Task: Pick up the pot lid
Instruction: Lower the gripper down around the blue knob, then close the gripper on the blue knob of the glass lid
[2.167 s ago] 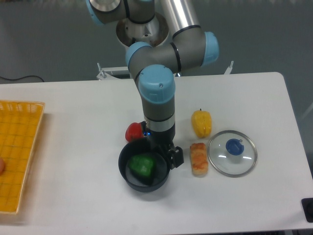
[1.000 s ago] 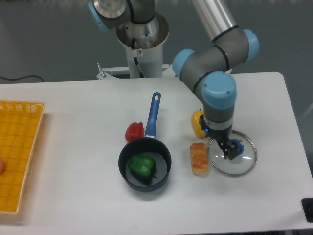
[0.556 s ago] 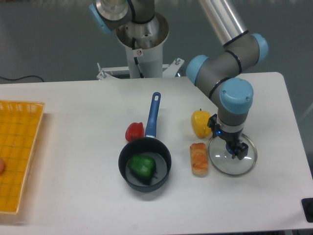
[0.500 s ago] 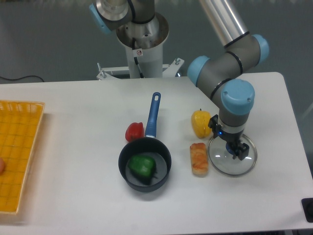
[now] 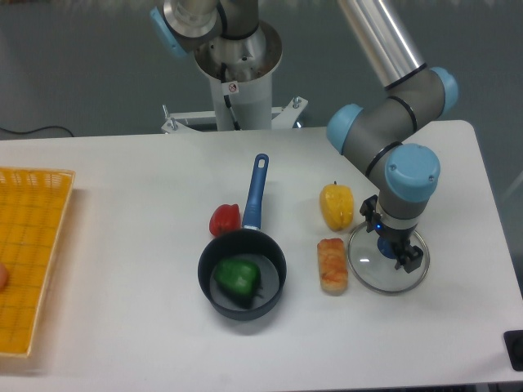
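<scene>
"Status, ASAP. Where's the lid, & what're yr fingers doing?"

"Lid (image 5: 374,269) is on the white table (image 5: 122,286), R side of cam view, just beside the brown bread-like piece (image 5: 333,265). My gripper (image 5: 391,242) is open, fingers apart, w/ the blue knob (image 5: 387,247) showing btwn them. Can't tell from 1 cam angle if my tips are low enough, or touching."

"What could go wrong?"

"Main risk IMO: closing too high, b/c height's hard to judge here. I'd pinch just the knob's top & it'd slip out. If I'm off-centre, 1 finger hits 1st & shoves the lid sideways, poss. into the bread-like piece. Too low, & a tip presses the glass-like disc. Weak grip = lid tilts or swings on the way up, b/c it's wide & the knob's small."

"& how's it look?"

"Round, see-through, greyish, w/ a thin pale rim & a few bright glints. Lies flat AFAICT. Knob's approx. mid-disc, rounded, partly hidden by my finger. Surface is prob. smooth & slick, so I'd want a square, firm hold on the knob b4 any lift."
</scene>
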